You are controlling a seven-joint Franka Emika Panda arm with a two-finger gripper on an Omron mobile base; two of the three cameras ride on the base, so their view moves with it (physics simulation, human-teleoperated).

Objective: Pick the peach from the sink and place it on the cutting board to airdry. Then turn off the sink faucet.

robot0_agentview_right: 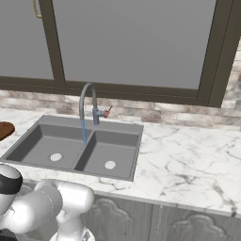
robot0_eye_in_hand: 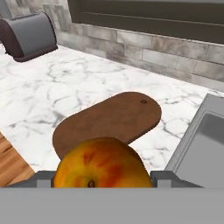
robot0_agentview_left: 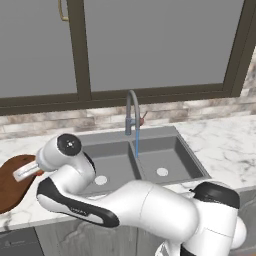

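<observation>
My gripper (robot0_eye_in_hand: 101,180) is shut on the peach (robot0_eye_in_hand: 103,167), an orange-red fruit with yellow patches that sits low in the hand view. Just beyond it the dark reddish-brown cutting board (robot0_eye_in_hand: 111,119) lies flat on the marble. In the left base view the hand (robot0_agentview_left: 24,172) hangs over the board (robot0_agentview_left: 9,192) at the far left. The grey double-basin sink (robot0_agentview_left: 172,134) has nothing in either basin. Water runs in a thin blue stream (robot0_agentview_left: 137,142) from the gooseneck sink faucet (robot0_agentview_left: 132,111), which has a reddish lever (robot0_agentview_left: 143,119) on its side.
A dark toaster (robot0_eye_in_hand: 29,35) stands at the back of the counter, left of the board. The counter's front edge and wooden floor (robot0_eye_in_hand: 11,164) show close to the board. The right base view shows the sink (robot0_agentview_right: 28,141), the faucet (robot0_agentview_right: 87,104) and wide marble to the right (robot0_agentview_right: 188,160).
</observation>
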